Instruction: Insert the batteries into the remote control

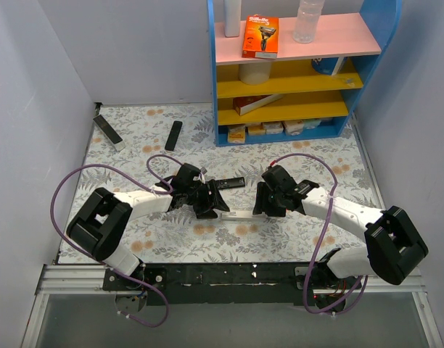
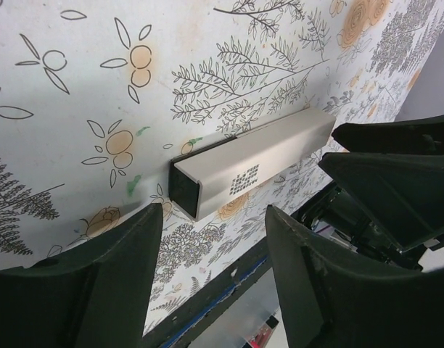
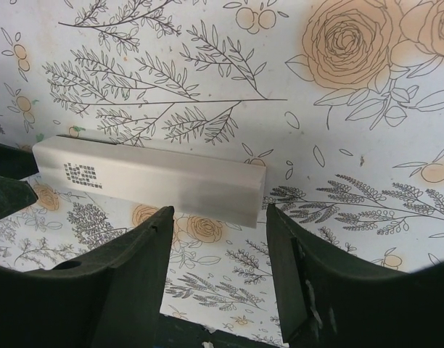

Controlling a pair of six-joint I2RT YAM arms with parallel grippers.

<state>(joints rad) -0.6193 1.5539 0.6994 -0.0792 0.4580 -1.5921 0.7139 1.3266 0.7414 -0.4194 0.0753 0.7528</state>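
The white remote control [image 1: 236, 215] lies flat on the floral table between my two grippers. In the left wrist view the remote control [image 2: 258, 161] is a pale bar with a small grey dot marking, just beyond my left gripper [image 2: 215, 243], which is open and holds nothing. From the right wrist the remote control [image 3: 149, 181] lies crosswise just past my right gripper [image 3: 218, 243], also open and empty. Seen from above, the left gripper [image 1: 211, 210] is at the remote's left end and the right gripper [image 1: 260, 206] at its right end. The batteries are out of view.
A black remote [image 1: 229, 183] lies just behind the white one, and two more black remotes [image 1: 107, 132] [image 1: 174, 135] lie at the back left. A blue, yellow and pink shelf [image 1: 294, 109] with boxes and bottles stands at the back right. The table's front edge [image 2: 229, 283] is well in front of the left gripper.
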